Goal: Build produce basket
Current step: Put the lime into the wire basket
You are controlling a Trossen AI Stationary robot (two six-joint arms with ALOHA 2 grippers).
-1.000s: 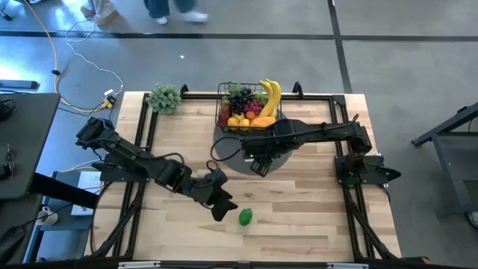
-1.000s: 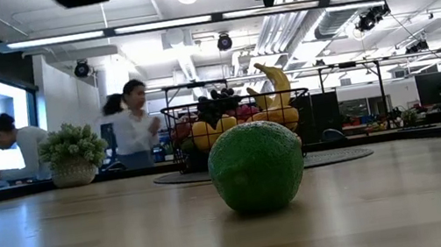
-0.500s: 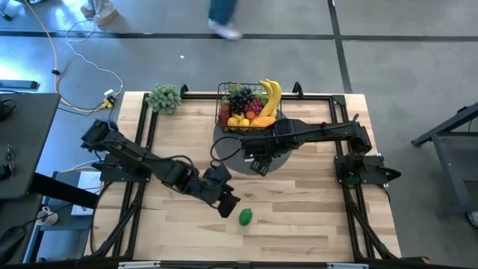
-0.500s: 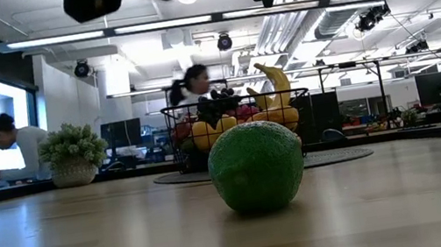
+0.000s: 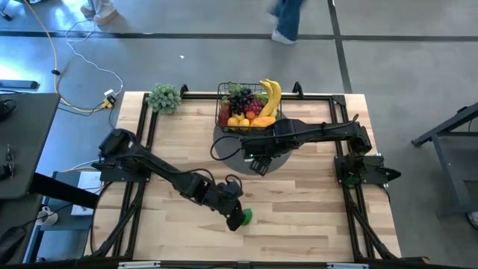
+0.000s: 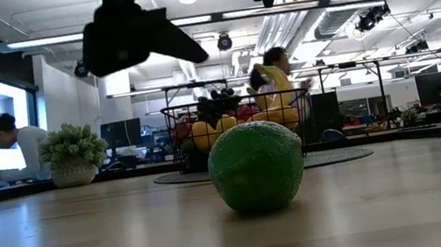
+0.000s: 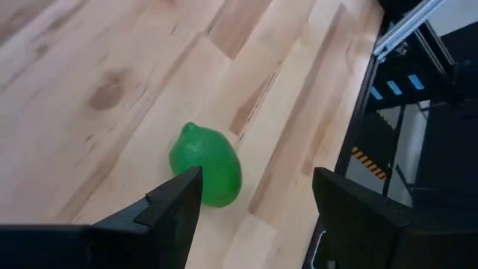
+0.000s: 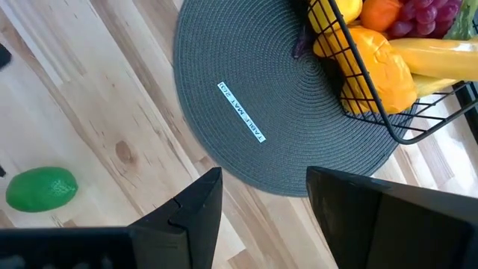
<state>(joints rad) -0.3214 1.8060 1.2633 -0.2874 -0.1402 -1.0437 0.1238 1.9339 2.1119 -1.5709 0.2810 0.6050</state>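
**Left arm reaches over the green lime**

Lowered towards the desk since a second ago, the left claw (image 5: 234, 217) now hangs right over the green lime (image 5: 246, 217), where before it hung higher. From the wrist camera its two dark fingers (image 7: 173, 205) stand apart, the lime beyond the tip of the left one, with wood showing between them; nothing is gripped. In the low view the claw (image 6: 140, 34) hangs above and a little to one side of the lime (image 6: 256, 166), clear of it.

That lime rests alone on the bare wooden desk (image 5: 299, 217), well apart from everything else. Further back sits the black wire basket (image 5: 249, 106) at the far edge of a round grey mat (image 5: 224, 146), already filled with yellow bananas (image 5: 270, 96), dark grapes (image 5: 240, 97), oranges and lemons.

Over the mat hangs the right claw (image 5: 259, 166), just in front of the basket, its fingers (image 8: 196, 205) apart and empty; it has not shifted. A pale green leafy bunch (image 5: 165, 98) stands at the desk's far left corner. A person (image 5: 287, 19) walks along the floor behind the desk, farther along than before.
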